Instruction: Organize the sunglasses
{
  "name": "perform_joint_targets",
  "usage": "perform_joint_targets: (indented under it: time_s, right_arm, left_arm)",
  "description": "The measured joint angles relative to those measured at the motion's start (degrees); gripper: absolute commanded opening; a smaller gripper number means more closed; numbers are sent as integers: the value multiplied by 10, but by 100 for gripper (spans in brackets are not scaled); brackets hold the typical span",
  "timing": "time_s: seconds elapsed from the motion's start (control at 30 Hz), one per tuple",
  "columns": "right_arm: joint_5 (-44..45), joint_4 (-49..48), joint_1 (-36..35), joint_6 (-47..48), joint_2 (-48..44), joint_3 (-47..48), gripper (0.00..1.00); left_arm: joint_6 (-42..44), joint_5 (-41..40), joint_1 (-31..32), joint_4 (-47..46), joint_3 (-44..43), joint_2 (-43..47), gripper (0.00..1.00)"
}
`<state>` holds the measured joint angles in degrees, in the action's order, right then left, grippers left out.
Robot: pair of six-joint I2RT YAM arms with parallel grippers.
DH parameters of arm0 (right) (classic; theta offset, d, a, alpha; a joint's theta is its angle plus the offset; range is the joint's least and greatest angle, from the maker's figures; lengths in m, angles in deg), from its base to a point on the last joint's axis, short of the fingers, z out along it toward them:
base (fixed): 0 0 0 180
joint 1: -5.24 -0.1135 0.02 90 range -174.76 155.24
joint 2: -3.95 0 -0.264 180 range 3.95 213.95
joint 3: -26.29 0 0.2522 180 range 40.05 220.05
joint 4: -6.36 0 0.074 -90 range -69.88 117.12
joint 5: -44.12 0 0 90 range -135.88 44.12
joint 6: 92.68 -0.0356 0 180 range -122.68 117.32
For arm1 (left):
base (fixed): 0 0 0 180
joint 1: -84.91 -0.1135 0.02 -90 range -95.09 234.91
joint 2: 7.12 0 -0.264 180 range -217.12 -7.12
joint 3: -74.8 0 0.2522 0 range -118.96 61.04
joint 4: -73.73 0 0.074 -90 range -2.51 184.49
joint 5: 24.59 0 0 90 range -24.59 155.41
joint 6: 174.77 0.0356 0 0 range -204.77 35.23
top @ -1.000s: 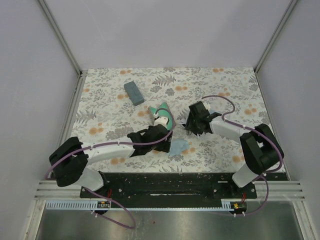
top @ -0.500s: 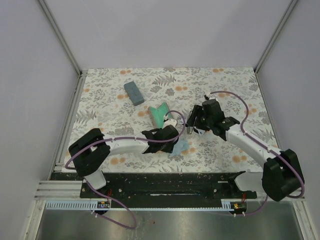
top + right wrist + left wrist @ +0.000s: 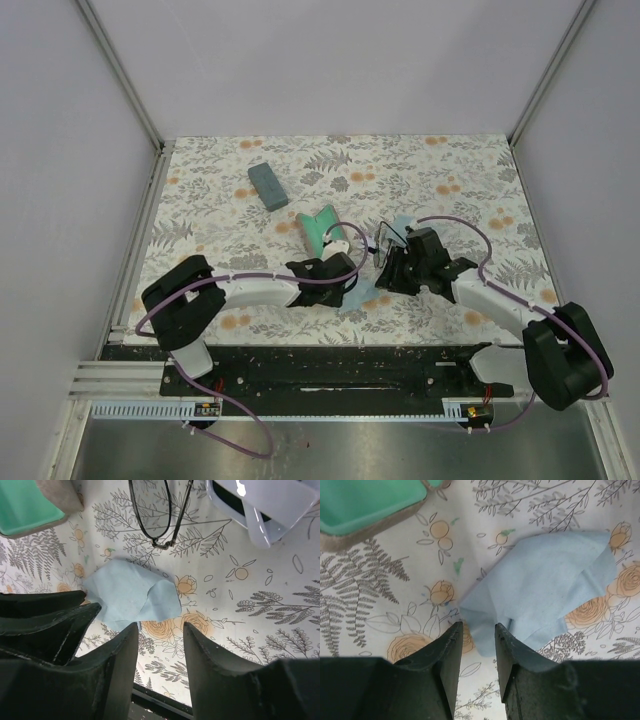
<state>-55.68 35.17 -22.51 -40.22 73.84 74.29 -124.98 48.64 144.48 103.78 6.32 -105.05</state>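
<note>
Closing in on the cloth (image 3: 545, 580), the left gripper (image 3: 477, 630) narrows around its corner; the right gripper (image 3: 160, 630) gapes empty, sunglasses (image 3: 150, 507) still uncased.

The left arm (image 3: 255, 290) and the right arm (image 3: 492, 300) are built alike: smooth white link shells run between bulky matte black joint housings (image 3: 180, 308). A thin purple cable (image 3: 450, 219) runs along each arm in slack loops. Both bases sit on a long black mounting plate (image 3: 340, 372) flecked with pale marks, with a small connector block (image 3: 207, 408) bearing bright markings below each base. The left hand (image 3: 477, 630) and the right hand (image 3: 160, 630) each have two dark, tapered fingers with a dull, slightly rough finish.
</note>
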Motion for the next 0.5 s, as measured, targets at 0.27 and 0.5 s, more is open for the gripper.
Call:
perform_joint_targets:
  time_s: [0.27, 0.5]
  right_arm:
    - [-3, -12, -31, -5, 63, 0, 47]
    - [43, 13, -71, -9, 122, 41, 41]
  left_arm:
    - [-3, 5, -9, 5, 20, 22, 35]
    - [-3, 21, -22, -12, 28, 23, 31]
